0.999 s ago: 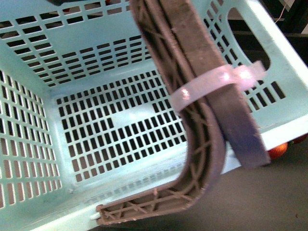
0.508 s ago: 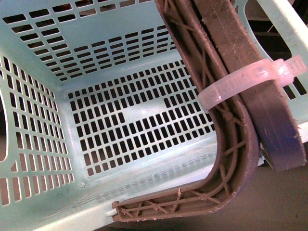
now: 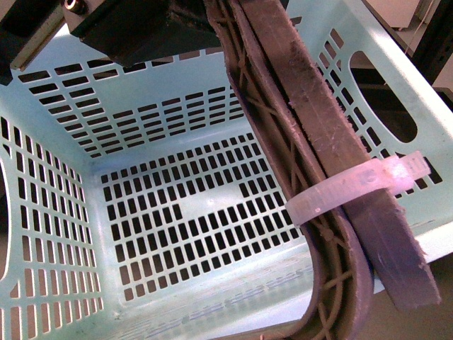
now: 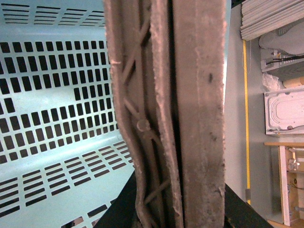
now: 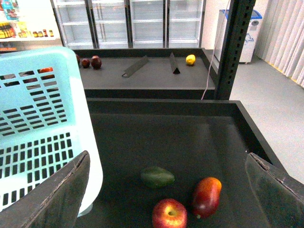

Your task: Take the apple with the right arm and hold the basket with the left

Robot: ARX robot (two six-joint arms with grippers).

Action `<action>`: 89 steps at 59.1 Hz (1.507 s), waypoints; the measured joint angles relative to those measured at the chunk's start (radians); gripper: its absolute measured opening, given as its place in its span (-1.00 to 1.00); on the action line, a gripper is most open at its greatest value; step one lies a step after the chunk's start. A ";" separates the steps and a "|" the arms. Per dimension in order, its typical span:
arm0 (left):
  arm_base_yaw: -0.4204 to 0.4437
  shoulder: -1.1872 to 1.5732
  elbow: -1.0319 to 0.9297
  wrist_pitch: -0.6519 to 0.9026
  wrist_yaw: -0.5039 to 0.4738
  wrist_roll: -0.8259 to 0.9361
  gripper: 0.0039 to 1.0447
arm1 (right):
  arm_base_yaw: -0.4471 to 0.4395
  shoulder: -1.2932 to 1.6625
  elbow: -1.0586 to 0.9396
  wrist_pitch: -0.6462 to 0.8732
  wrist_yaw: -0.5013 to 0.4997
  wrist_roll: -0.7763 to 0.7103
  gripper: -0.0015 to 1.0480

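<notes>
The pale turquoise basket [image 3: 177,212] fills the front view, and its inside holds nothing. Its two brown ribbed handles [image 3: 297,106] are tied by a white zip tie [image 3: 354,188]. My left gripper [image 3: 177,21] is shut on the handles at their top; in the left wrist view [image 4: 180,218] the black jaws press both handles [image 4: 190,118] together. In the right wrist view the red apple with a yellow patch [image 5: 169,213] lies on the black tray, beside the basket [image 5: 38,128]. My right gripper [image 5: 167,156] is open and empty above it.
A darker, taller red fruit [image 5: 206,196] lies right beside the apple, and a dark green oval fruit [image 5: 157,176] lies just beyond it. The tray has a raised rim [image 5: 256,133]. A black post [image 5: 235,47] stands behind. A far shelf holds dark fruits [image 5: 91,61] and a yellow fruit [image 5: 190,59].
In the front view the handles and zip tie have slid lower and slightly to the left. The black left gripper has come into sight at the top.
</notes>
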 joint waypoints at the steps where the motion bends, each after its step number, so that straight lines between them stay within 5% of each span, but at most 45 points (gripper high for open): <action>1: 0.000 0.000 0.000 0.000 0.000 0.000 -0.67 | -0.003 0.029 0.004 0.024 -0.006 -0.005 0.83; 11: 0.000 0.000 0.000 0.000 -0.007 0.002 -0.67 | -0.039 0.460 0.095 0.351 -0.035 -0.075 0.83; 21: 0.000 0.000 0.000 0.000 -0.007 0.002 -0.67 | -0.046 0.792 0.182 0.492 -0.044 -0.090 0.83; 45: 0.000 0.000 0.000 0.000 -0.006 0.002 -0.67 | 0.031 1.191 0.326 0.587 -0.025 -0.153 0.83; 89: 0.000 0.000 0.000 0.000 -0.007 0.002 -0.67 | 0.045 1.529 0.661 0.534 -0.036 -0.227 0.83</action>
